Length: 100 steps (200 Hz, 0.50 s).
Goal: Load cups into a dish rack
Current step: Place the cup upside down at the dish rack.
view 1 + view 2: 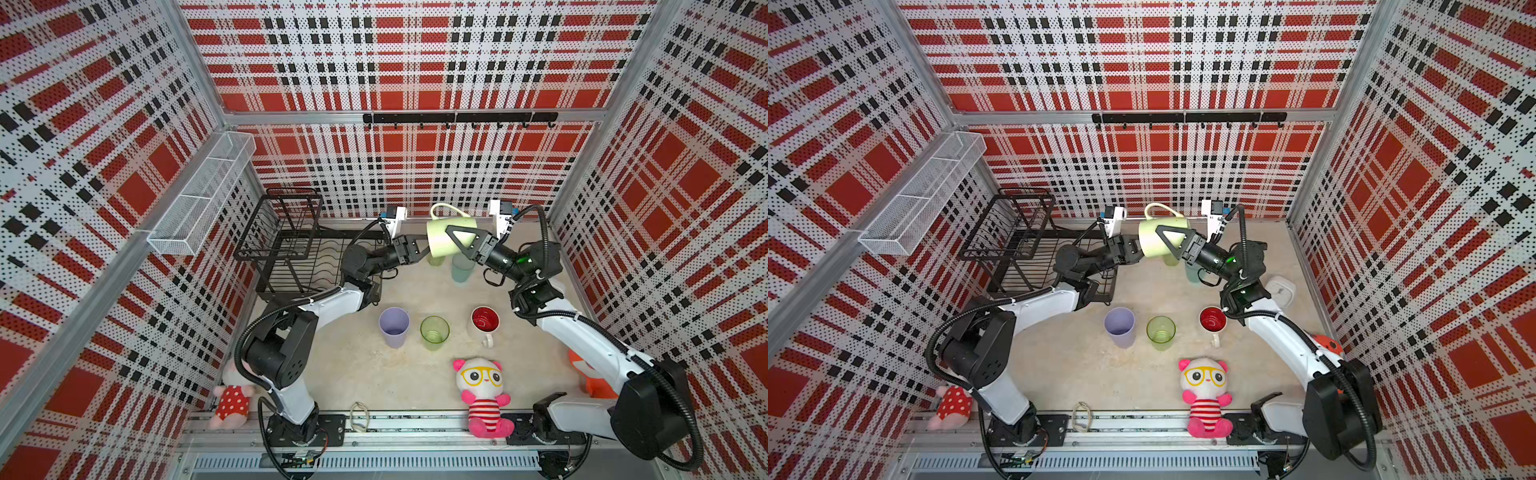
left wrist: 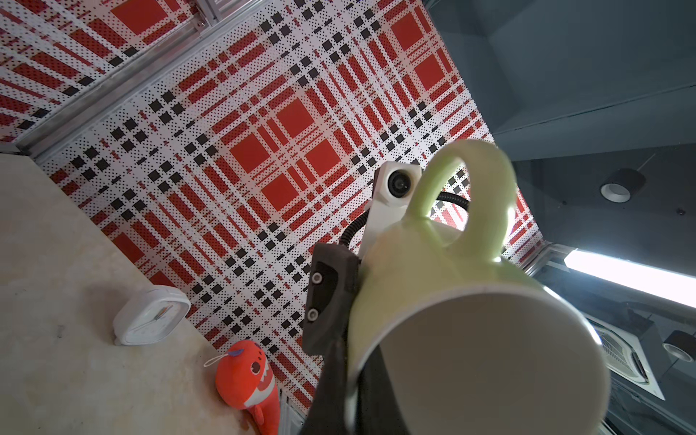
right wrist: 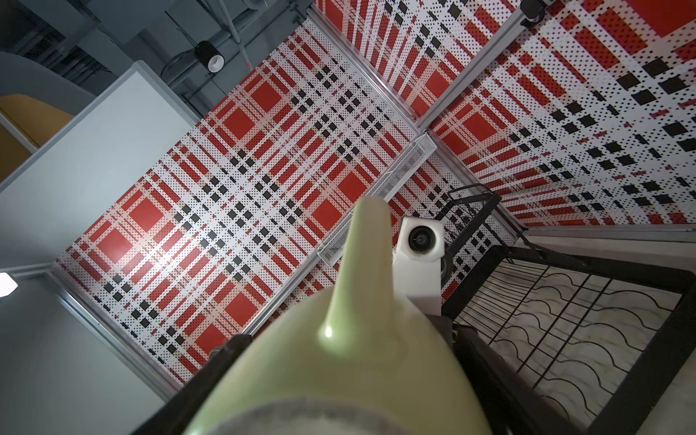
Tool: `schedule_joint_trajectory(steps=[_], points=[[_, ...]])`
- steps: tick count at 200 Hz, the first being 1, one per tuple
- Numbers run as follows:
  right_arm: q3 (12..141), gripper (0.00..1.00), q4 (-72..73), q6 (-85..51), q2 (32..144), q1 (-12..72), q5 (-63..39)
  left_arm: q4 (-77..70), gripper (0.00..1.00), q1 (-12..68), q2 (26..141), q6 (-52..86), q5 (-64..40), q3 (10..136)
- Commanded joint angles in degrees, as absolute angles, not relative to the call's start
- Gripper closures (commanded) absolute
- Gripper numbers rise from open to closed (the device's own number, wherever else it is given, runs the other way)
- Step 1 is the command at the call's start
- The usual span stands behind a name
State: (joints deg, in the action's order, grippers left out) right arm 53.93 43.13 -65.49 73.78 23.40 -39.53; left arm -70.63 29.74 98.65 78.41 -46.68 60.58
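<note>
A pale green mug [image 1: 446, 243] [image 1: 1152, 245] hangs on its side above the table's far middle, handle toward the back wall. My left gripper [image 1: 424, 249] [image 2: 354, 395] is shut on its rim, one finger inside the mouth. My right gripper [image 1: 451, 239] [image 3: 339, 357] straddles the mug's body from the base end, fingers [image 3: 226, 354] pressed on both sides. Below stand a teal tumbler [image 1: 462, 268] and an olive-green tumbler [image 1: 435, 261], partly hidden. A lavender cup [image 1: 394, 326], a bright green tumbler [image 1: 434, 332] and a white mug with red inside [image 1: 485, 322] stand mid-table. The black dish rack [image 1: 291, 249] [image 3: 565, 320] holds no cups.
A long white mesh basket [image 1: 199, 199] hangs on the left wall and a black hook rail [image 1: 459, 117] on the back wall. A white square clock [image 1: 1280, 291] sits at right. A panda plush [image 1: 482, 395], a red plush [image 2: 248, 376] and a pink plush [image 1: 230, 403] lie near the front.
</note>
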Motion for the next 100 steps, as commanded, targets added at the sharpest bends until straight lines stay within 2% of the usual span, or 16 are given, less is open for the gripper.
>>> schedule_joint_trajectory(steps=[1, 11, 20, 29, 45, 63, 100], points=[[53.90, 0.34, 42.72, -65.74, 72.40, 24.35, -40.02, -67.76, 0.96, 30.06, 95.48, 72.21, -42.93, 62.69], [53.64, 0.35, 43.89, -66.64, 72.68, 24.40, -39.99, -67.16, 0.87, 29.98, 95.13, 71.43, -42.44, 62.48], [53.44, 0.35, 44.64, -67.48, 72.92, 24.37, -39.76, -67.01, 0.67, 29.85, 94.86, 71.19, -41.98, 62.19], [53.22, 0.35, 45.26, -68.07, 73.14, 24.35, -39.42, -66.99, 0.58, 29.56, 94.54, 71.11, -41.52, 61.72], [52.83, 0.36, 45.69, -68.88, 73.76, 24.36, -38.47, -66.80, 0.52, 28.72, 93.82, 70.52, -40.80, 60.59], [52.76, 0.39, 45.59, -69.64, 74.58, 24.10, -37.46, -65.31, 0.51, 27.45, 92.48, 69.01, -39.57, 58.97], [52.91, 0.39, 47.13, -70.84, 76.58, 23.91, -36.22, -56.49, 0.45, 23.99, 87.50, 62.45, -35.30, 55.29]])
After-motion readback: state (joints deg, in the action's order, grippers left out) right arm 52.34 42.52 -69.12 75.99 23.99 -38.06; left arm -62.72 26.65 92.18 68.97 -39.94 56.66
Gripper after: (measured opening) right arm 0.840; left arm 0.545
